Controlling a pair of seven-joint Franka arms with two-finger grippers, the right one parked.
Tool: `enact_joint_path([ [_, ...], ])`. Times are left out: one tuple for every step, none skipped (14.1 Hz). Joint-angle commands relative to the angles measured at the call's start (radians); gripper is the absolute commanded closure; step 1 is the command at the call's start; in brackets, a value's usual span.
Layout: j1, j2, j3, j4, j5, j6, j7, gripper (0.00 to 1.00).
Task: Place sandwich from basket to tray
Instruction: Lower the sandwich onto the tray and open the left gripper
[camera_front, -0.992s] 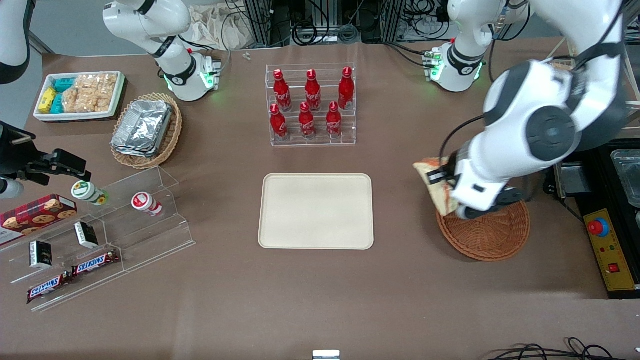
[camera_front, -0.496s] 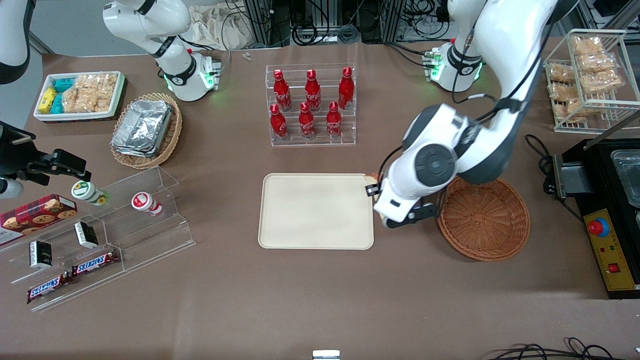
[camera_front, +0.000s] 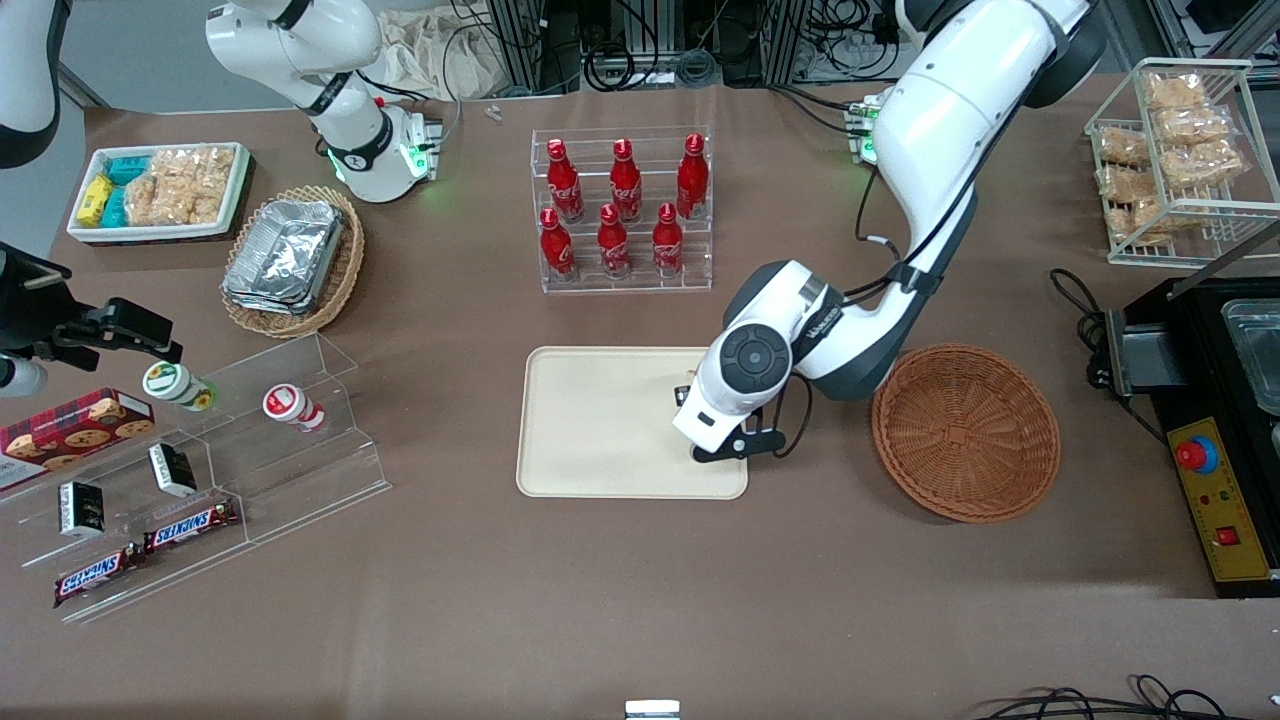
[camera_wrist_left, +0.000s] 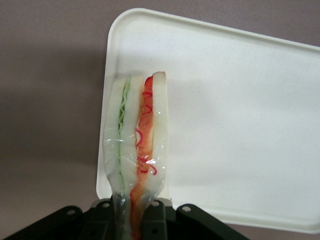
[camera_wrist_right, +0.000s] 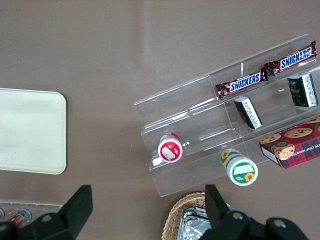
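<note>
My left gripper (camera_front: 708, 428) hangs over the end of the cream-beige tray (camera_front: 600, 420) nearest the basket. In the left wrist view the gripper (camera_wrist_left: 134, 212) is shut on the sandwich (camera_wrist_left: 137, 140), a clear-wrapped wedge of pale bread with red-orange and green filling stripes. It hangs edge-on over the tray's (camera_wrist_left: 240, 115) rim. In the front view the sandwich is hidden under the wrist. The round reddish-brown wicker basket (camera_front: 966, 432) sits beside the tray, toward the working arm's end, with nothing in it.
A clear rack of red bottles (camera_front: 622, 208) stands farther from the front camera than the tray. A tan basket with foil trays (camera_front: 291, 259), a white snack tray (camera_front: 158, 190) and a clear shelf (camera_front: 200, 460) lie toward the parked arm's end. A wire snack rack (camera_front: 1180, 150) is near the working arm's end.
My gripper has carried the sandwich out of the basket and sideways to above the tray's end. The basket now shows empty.
</note>
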Motion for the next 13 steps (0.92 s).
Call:
enact_joint_path([
  [-0.01,0.018,0.007,-0.024,0.036,0.056,-0.001,1.0],
  [-0.019,0.024,0.007,-0.025,0.038,0.056,-0.001,1.0],
  [-0.021,0.027,0.007,-0.026,0.038,0.056,-0.001,1.0],
  [-0.022,0.027,0.007,-0.029,0.038,0.056,-0.001,1.0],
  [-0.022,0.027,0.007,-0.032,0.038,0.054,-0.001,1.0],
  [-0.022,0.027,0.007,-0.037,0.038,0.056,-0.001,0.97],
  [-0.022,0.029,0.007,-0.037,0.038,0.054,-0.001,0.91],
  [-0.022,0.029,0.007,-0.037,0.038,0.056,0.0,0.83],
  [-0.022,0.029,0.007,-0.037,0.038,0.056,0.0,0.74],
  [-0.022,0.03,0.007,-0.037,0.038,0.056,0.0,0.65],
  [-0.021,0.035,0.007,-0.037,0.038,0.056,0.0,0.58],
  [-0.021,0.035,0.007,-0.037,0.038,0.054,0.0,0.55],
  [-0.019,0.033,0.007,-0.037,0.038,0.051,0.0,0.49],
])
